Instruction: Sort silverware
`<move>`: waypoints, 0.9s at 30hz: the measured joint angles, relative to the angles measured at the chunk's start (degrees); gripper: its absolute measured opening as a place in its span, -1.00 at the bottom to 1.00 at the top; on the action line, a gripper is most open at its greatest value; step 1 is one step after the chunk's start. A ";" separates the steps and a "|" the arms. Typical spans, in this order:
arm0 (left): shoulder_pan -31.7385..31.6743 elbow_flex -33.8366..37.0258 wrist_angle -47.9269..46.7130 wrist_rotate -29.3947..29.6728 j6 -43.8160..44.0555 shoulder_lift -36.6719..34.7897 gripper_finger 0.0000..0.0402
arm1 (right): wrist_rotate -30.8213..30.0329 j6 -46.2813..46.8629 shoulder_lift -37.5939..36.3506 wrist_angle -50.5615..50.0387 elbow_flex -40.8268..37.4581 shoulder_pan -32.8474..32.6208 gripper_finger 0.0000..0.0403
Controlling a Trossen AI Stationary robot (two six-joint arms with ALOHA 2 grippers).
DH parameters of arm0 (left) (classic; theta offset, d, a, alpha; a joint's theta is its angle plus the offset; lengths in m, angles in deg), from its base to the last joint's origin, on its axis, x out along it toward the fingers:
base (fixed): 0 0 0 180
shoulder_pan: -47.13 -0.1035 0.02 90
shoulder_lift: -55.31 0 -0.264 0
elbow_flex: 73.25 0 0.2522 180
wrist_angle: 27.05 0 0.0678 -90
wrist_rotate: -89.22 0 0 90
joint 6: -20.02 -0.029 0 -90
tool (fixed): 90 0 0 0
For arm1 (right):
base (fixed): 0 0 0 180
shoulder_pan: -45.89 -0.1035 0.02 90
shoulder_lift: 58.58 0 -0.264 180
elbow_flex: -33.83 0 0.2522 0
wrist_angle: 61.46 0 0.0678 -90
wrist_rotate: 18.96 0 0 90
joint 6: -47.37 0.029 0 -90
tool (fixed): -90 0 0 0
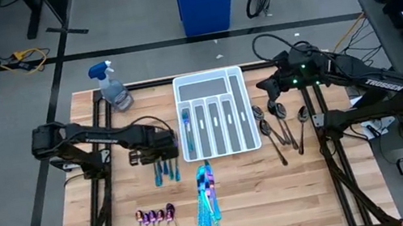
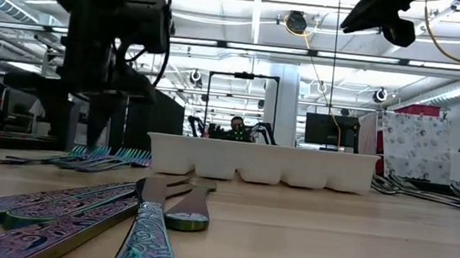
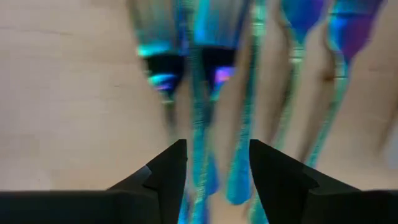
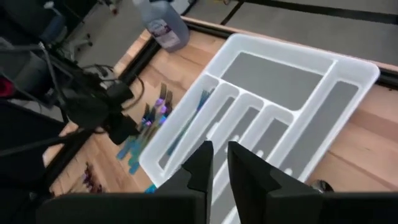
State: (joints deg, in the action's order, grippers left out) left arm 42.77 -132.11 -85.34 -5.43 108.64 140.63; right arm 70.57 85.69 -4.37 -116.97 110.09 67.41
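Left end effector (image 1: 164, 146) is low over the blue-teal forks (image 1: 166, 168), just left of the white tray (image 1: 208, 79). Fingers (image 3: 165, 171) stand moderately apart and straddle more than 1 fork handle with nothing clamped, so this looks like lining up a pick, not a carry.

Right end effector (image 1: 268, 85) hangs above the tray's right edge. Its fingers (image 4: 199, 163) show only a narrow gap with nothing between them. Likely parked there so it is out of the left arm's way.

Silverware is pre-grouped on the table (image 1: 299, 203):
- forks by the tray's lower left corner
- 1 fork (image 1: 186, 124) already in the leftmost slot
- iridescent knives (image 1: 208, 198) below the tray
- rainbow-purple spoons (image 1: 156, 219) at lower left
- dark spoons (image 1: 278, 129) to the right of the tray

Long slots run parallel to the fork handles, so a straight lift and sideways shift should drop 1 in without reorienting. Sort is barely started.
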 joint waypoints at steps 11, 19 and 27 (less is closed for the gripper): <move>0.00 4.78 3.20 0.41 2.11 0.44 -0.06 | 0.00 0.39 2.27 1.30 0.00 0.18 -0.69; -0.32 7.26 4.28 2.20 2.59 0.30 -0.19 | 0.01 -0.85 3.20 2.21 0.00 0.18 -0.69; -0.33 7.48 4.45 7.87 -1.13 0.61 -0.65 | 0.03 -1.70 3.26 3.92 0.00 0.18 -0.69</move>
State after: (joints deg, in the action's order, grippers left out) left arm 42.44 -124.64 -80.89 2.44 107.51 141.24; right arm 70.60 83.99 -1.11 -113.05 110.09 67.58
